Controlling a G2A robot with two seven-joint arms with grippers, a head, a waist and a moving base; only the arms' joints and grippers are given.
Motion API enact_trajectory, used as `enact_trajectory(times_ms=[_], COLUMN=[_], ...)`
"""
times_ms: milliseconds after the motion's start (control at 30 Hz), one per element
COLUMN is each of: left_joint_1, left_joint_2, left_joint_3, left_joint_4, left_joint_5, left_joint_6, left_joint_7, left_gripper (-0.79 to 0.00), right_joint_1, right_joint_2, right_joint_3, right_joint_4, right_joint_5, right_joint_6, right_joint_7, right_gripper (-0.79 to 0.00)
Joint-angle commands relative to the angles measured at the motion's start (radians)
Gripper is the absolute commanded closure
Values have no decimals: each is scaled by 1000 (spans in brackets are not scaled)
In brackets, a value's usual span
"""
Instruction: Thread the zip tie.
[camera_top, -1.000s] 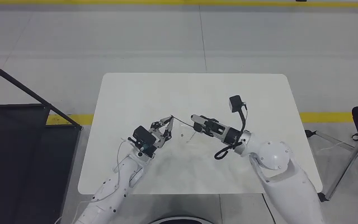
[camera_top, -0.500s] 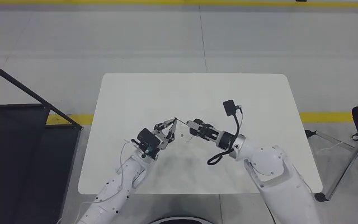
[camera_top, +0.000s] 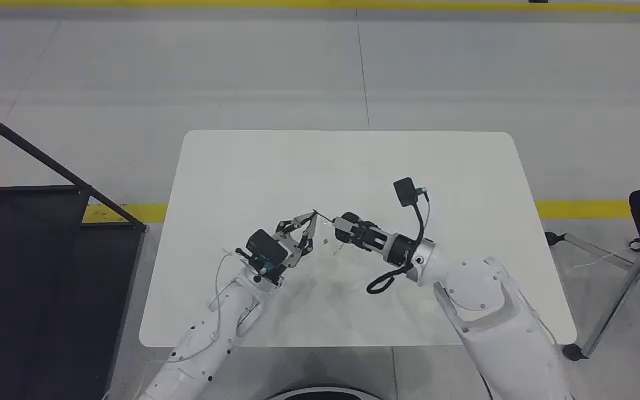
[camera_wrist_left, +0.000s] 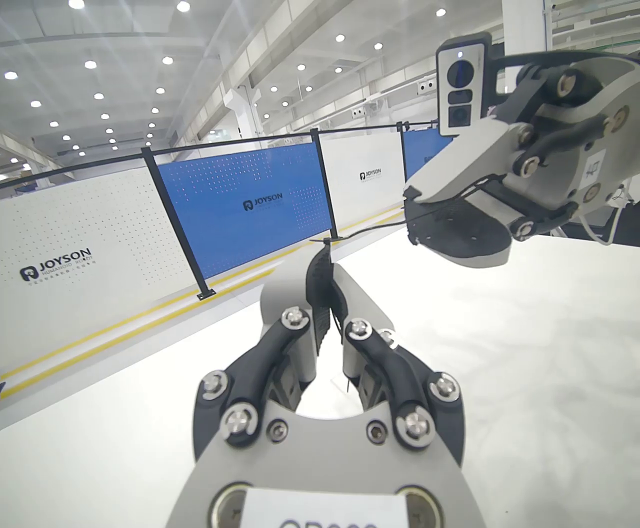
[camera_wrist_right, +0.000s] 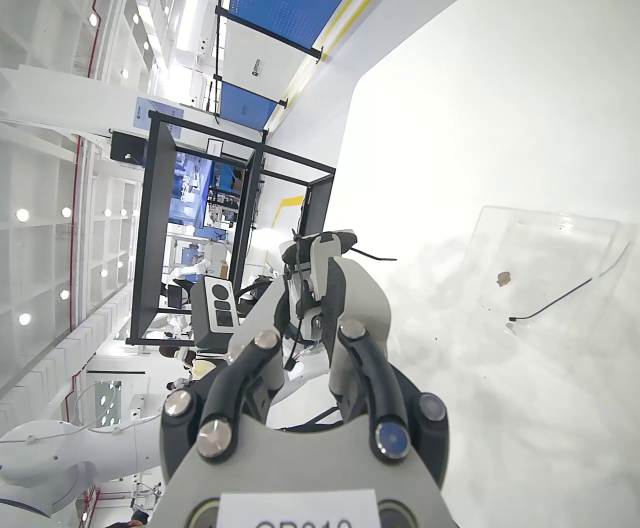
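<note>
Over the middle of the white table (camera_top: 450, 170), the 2 grippers met tip to tip. The left gripper (camera_wrist_left: 324, 270) sat at 9 o'clock of the meeting point and the right gripper (camera_wrist_left: 414, 214) at 3 o'clock. The left gripper's fingers (camera_wrist_left: 360, 305) were pressed together, their black pads pinching the zip tie (camera_wrist_left: 370, 231) just below its head, which stood above the fingertips. From there the strap ran across the short gap into the right gripper. The right gripper's fingers (camera_wrist_left: 460, 150) were still closing, with the strap passing between their tips but not yet nipped there. The tie hung above the table and touched nothing but the pads.

Counted, there were 1 table, 2 grippers, 1 clear tray (camera_wrist_right: 550, 240), 2 zip ties and 1 small brown speck (camera_wrist_right: 503, 278). The clear tray lay flat on the table near the grippers. Inside it lay the spare zip tie (camera_wrist_right: 555, 303), gently curved, with the speck just beside it.

The pads of the left gripper hid the stretch of strap they held. Whether the tail had entered the head could not be told. From above, the held tie was a thin dark line, with its head too small to make out.
</note>
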Motion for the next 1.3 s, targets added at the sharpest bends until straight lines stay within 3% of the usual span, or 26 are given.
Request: enact_trajectory(times_ms=[0, 167, 233, 1267], left_joint_1=[0, -1, -1, 0], left_joint_2=[-1, -2, -3, -6], left_joint_3=[0, -1, -2, 1], left_joint_4=[0, 1, 2, 5], left_joint_5=[-1, 2, 2, 45], left_joint_6=[0, -1, -1, -28], left_joint_7=[0, 0, 0, 19], left_gripper=[0, 0, 0, 0], right_joint_1=[1, 3, 4, 21], right_joint_2=[0, -1, -2, -8], right_joint_3=[0, 0, -1, -13], right_joint_4=[1, 3, 3, 13], right_joint_5=[0, 2, 1, -20], right_joint_6=[0, 1, 4, 36], right_joint_7=[0, 4, 6, 16], right_gripper=[-148, -86, 0, 0])
